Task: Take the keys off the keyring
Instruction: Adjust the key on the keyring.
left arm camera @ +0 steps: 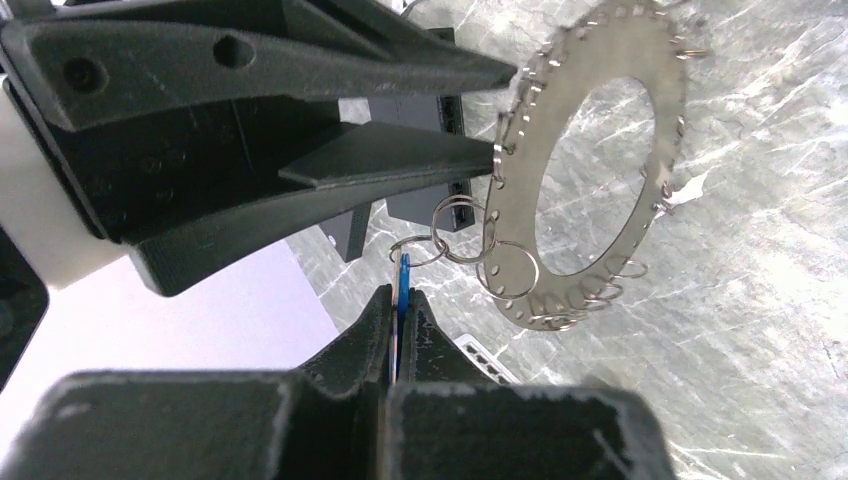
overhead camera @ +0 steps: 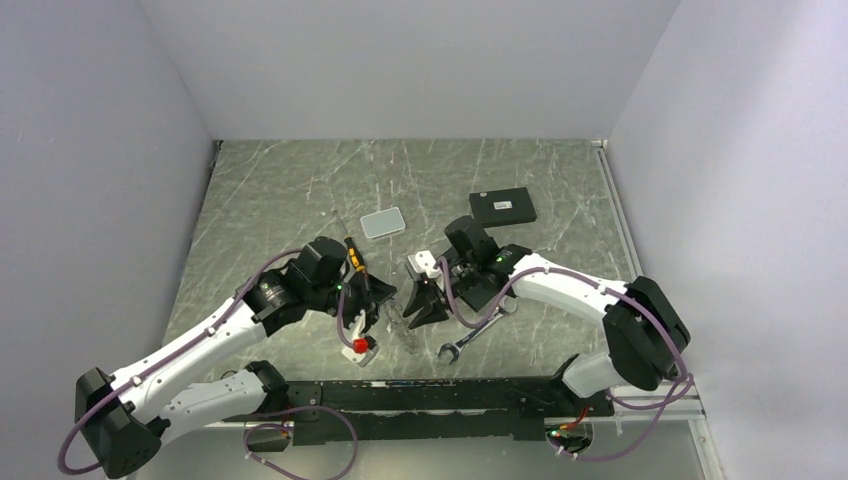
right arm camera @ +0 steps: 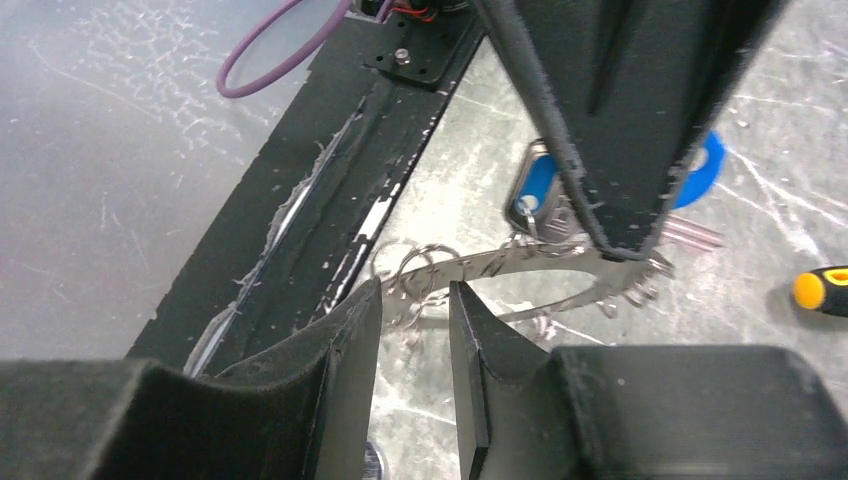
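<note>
The keyring (left arm camera: 655, 90) is a flat grey metal ring held above the table, its rim hung with small wire loops (left arm camera: 510, 270). My left gripper (left arm camera: 402, 292) is shut on a blue-tagged key (left arm camera: 403, 272) that hangs from loops at the ring's lower rim. My right gripper (right arm camera: 415, 295) stands open, its tips at the keyring's (right arm camera: 520, 262) near edge with a clear gap between them. In the left wrist view its two fingers (left arm camera: 400, 160) point at the rim. The blue tag (right arm camera: 540, 180) shows under the left finger (right arm camera: 620, 120). From above, both grippers (overhead camera: 385, 297) (overhead camera: 420, 305) meet tip to tip.
A silver wrench (overhead camera: 478, 330) lies under the right arm. A yellow-handled screwdriver (overhead camera: 355, 262) lies by the left wrist, which has a red and white piece (overhead camera: 360, 345) on it. A black flat rectangle (overhead camera: 503, 207) and a pale small box (overhead camera: 382, 222) sit farther back.
</note>
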{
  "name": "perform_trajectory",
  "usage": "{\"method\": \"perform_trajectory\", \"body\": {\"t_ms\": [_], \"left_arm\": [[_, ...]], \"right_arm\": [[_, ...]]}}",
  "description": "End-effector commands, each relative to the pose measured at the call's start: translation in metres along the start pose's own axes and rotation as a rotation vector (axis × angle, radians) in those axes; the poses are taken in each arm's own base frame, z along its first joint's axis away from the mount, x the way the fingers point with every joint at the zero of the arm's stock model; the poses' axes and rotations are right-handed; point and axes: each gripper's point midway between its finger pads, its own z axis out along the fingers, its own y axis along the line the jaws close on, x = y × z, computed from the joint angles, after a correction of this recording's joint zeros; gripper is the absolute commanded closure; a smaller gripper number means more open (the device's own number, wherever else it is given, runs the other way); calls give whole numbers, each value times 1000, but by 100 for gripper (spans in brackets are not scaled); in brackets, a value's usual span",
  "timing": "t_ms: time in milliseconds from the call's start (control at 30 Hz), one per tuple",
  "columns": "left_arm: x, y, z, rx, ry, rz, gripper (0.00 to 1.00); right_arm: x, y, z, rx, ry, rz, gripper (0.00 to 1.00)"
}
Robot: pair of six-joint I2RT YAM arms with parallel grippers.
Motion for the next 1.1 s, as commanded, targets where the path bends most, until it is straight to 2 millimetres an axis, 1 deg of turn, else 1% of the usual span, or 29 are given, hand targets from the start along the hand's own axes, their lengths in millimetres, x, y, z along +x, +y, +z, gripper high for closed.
{"method": "perform_trajectory", "body": {"t_ms": [0,133,200,333,400,467,533,633,733,833,900,933,1033,1067], "left_arm": [[-4,30,-5,-70,-12,73,100],[-2,34,-3,-82,-11,70,100],[-2,34,-4,-81,-12,72,100],[-6,32,-5,-73,-21,88,100],[-8,31,-6,-73,-26,98,100],[-9,29,-6,-74,-32,110,100],[-10,29,-6,-74,-36,121,100],[-10,31,-6,-77,-36,127,100],[-12,35,-6,-83,-45,141,100],[-15,36,-7,-86,-58,157,100],[-17,35,-7,-84,-67,170,100],[-18,36,-7,-87,-71,177,100],[-19,35,-7,-87,-78,191,100],[-20,35,-7,-88,-80,191,100]], "right_arm": [[-13,15,8,-55,-62,-15,66],[-19,22,17,-96,-73,-7,64],[-23,19,14,-85,-72,-13,63],[-29,7,-9,-24,-85,-13,63],[-29,4,-21,2,-60,-42,64],[-34,3,-32,16,-56,-53,64],[-37,1,-39,28,-49,-55,65],[-40,-13,-51,75,-59,-52,64],[-37,-33,-63,143,-76,-47,63],[-36,-51,-68,188,-76,-98,56],[-37,-57,-67,173,-81,-124,49],[-37,-58,-64,157,-82,-129,43],[-35,-57,-52,113,-74,-150,35],[-33,-55,-46,97,-64,-158,30]]}}
